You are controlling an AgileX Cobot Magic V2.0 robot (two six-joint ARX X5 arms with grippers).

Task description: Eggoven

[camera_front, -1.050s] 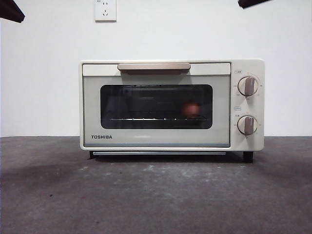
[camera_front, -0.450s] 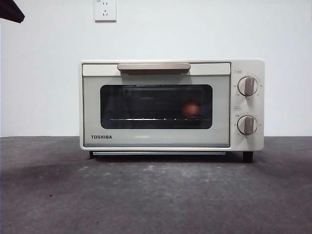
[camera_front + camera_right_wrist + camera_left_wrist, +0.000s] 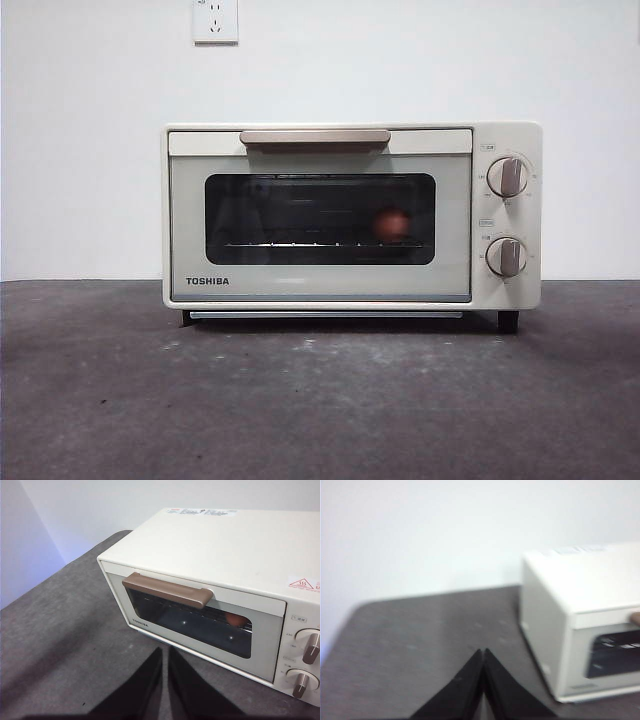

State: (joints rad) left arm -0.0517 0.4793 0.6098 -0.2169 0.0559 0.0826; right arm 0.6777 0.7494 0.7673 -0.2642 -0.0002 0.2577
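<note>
The cream-white TOSHIBA toaster oven (image 3: 350, 215) stands on the dark table with its door shut. The reddish-brown egg (image 3: 392, 224) rests on the rack inside, behind the dark glass window, toward the knob side. It also shows through the glass in the right wrist view (image 3: 235, 619). The oven appears in the right wrist view (image 3: 220, 565) and the left wrist view (image 3: 580, 620). My left gripper (image 3: 483, 652) is shut and empty, high over the table beside the oven. My right gripper (image 3: 165, 652) is shut and empty, above the table in front of the oven door.
The oven has a beige handle (image 3: 315, 137) and two knobs (image 3: 507, 177) on its front. A white wall socket (image 3: 215, 20) is on the wall behind. The dark grey table (image 3: 320, 400) stretches in front of the oven.
The black arm tips at the front view's top corners have withdrawn out of the picture, the right one first, then the left. The oven and egg have not moved.
</note>
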